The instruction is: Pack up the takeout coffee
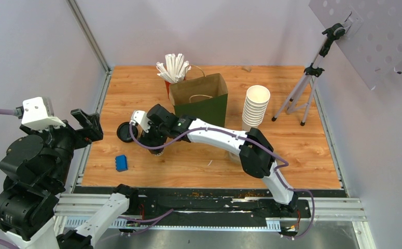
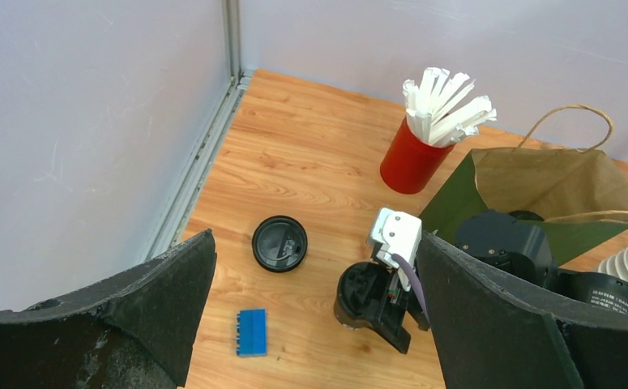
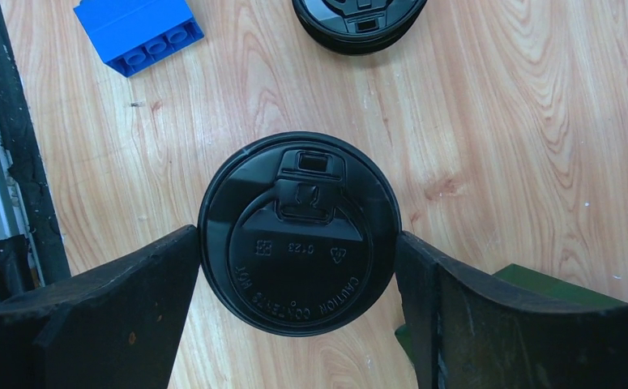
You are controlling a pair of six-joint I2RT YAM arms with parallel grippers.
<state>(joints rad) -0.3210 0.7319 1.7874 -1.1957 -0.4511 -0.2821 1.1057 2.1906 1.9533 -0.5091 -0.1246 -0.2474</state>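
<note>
The takeout coffee point(image 3: 298, 235), a cup seen from above as a round black sip lid, stands on the wooden table. It also shows in the top view point(image 1: 158, 150) and the left wrist view point(image 2: 351, 304). My right gripper point(image 3: 296, 243) reaches down over it, one finger touching each side of the lid. In the top view the right gripper point(image 1: 156, 140) is left of the open paper bag point(image 1: 201, 106), green outside and brown inside. My left gripper point(image 2: 314, 243) is open and empty, held high over the table's left edge point(image 1: 87, 124).
A loose black lid point(image 1: 124, 132) lies left of the coffee, with a blue brick point(image 1: 121, 163) nearer the front. A red cup of wrapped straws point(image 1: 171, 70) stands behind the bag. A stack of lidless white cups point(image 1: 254, 106) and a tripod point(image 1: 305, 88) stand on the right.
</note>
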